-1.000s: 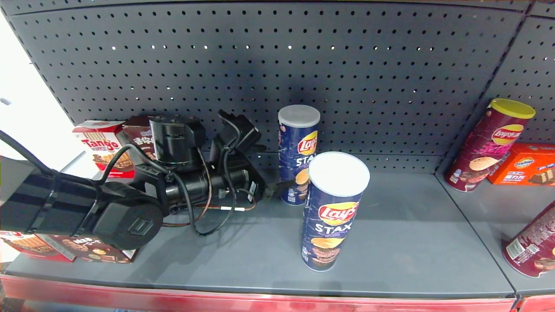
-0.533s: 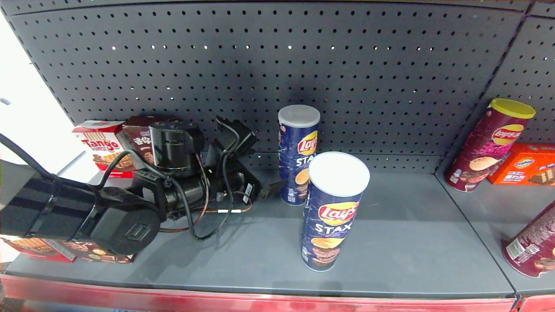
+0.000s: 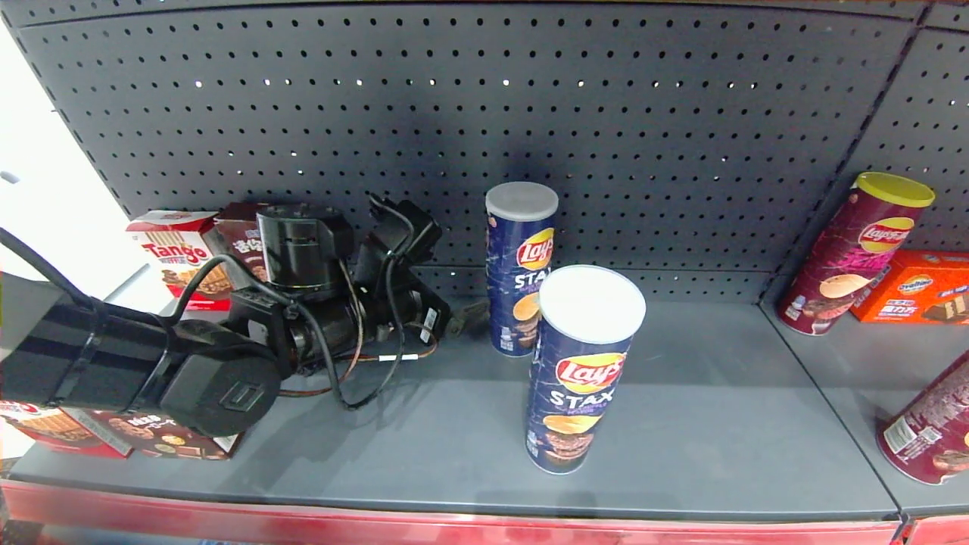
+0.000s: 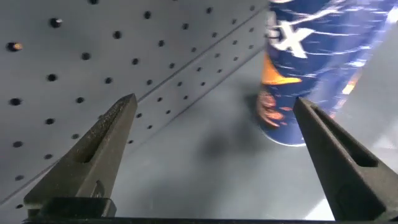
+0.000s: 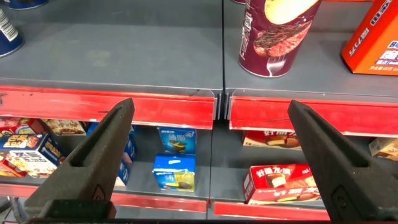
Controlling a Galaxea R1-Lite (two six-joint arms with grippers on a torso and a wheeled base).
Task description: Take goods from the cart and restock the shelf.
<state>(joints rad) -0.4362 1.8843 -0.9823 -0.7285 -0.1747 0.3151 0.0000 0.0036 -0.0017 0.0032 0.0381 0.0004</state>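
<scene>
Left gripper (image 4: 214, 104), fingers spread wide, sits beside the rear blue can (image 3: 519, 280), upright, lid up.

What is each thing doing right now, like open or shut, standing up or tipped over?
Left gripper: jaws open, holding nothing.
Right gripper: jaws open, holding nothing.
Rear blue chip can: upright, lid on.
Front blue chip can: upright, lid on.
Purple chip can with yellow lid: lid on.
</scene>
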